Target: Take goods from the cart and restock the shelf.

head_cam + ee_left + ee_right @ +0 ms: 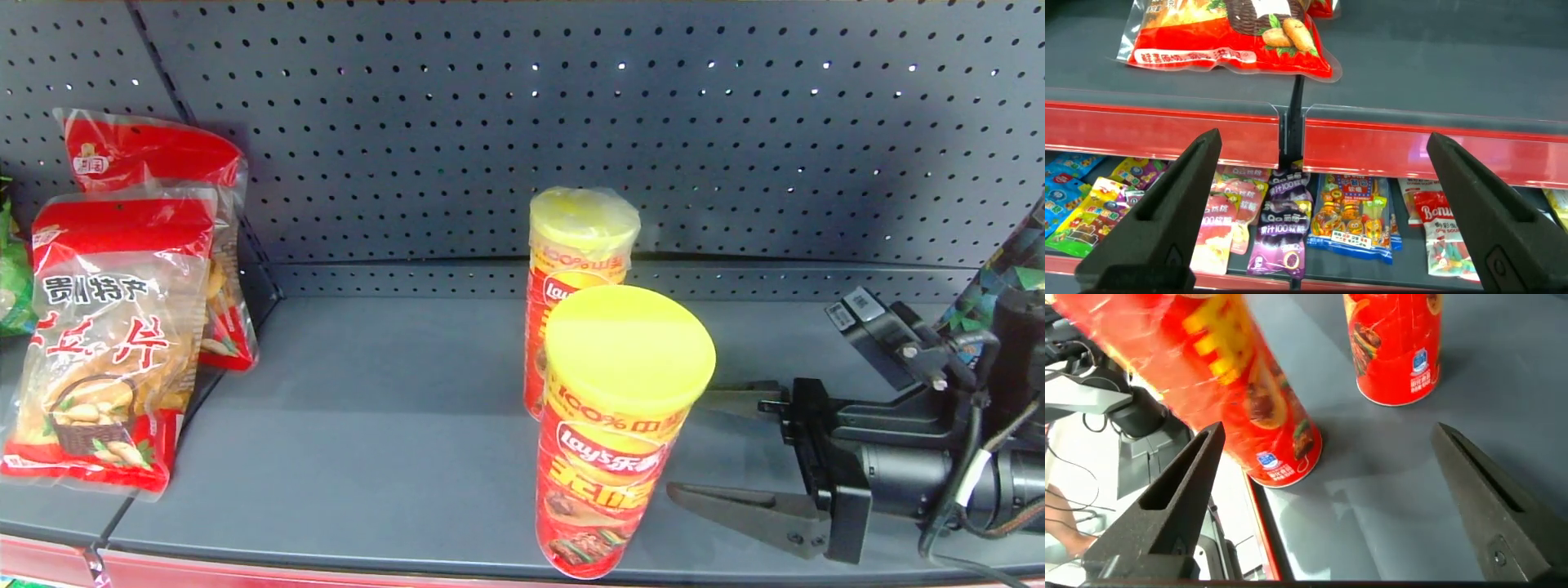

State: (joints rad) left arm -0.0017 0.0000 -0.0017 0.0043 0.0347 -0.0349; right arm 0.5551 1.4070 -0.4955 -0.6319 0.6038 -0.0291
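Two red chip cans with yellow lids stand upright on the grey shelf [367, 425]. The front can [620, 425] is near the shelf's front edge; the back can [580, 278] stands just behind it. My right gripper [710, 449] is open, just right of the front can, with its fingertips beside the can and nothing between them. In the right wrist view the front can [1249, 400] lies off to one finger's side and the back can [1396, 351] farther off, with my right gripper [1331, 506] over bare shelf. My left gripper [1323, 220] is open and holds nothing, in front of the shelf's red front strip [1372, 143].
Red snack bags [106, 327] lean at the shelf's left, behind a divider, with a green bag [12, 278] at the edge. A pegboard wall [653, 122] backs the shelf. Several candy packs [1355, 212] fill the lower shelf. Free room lies between the bags and the cans.
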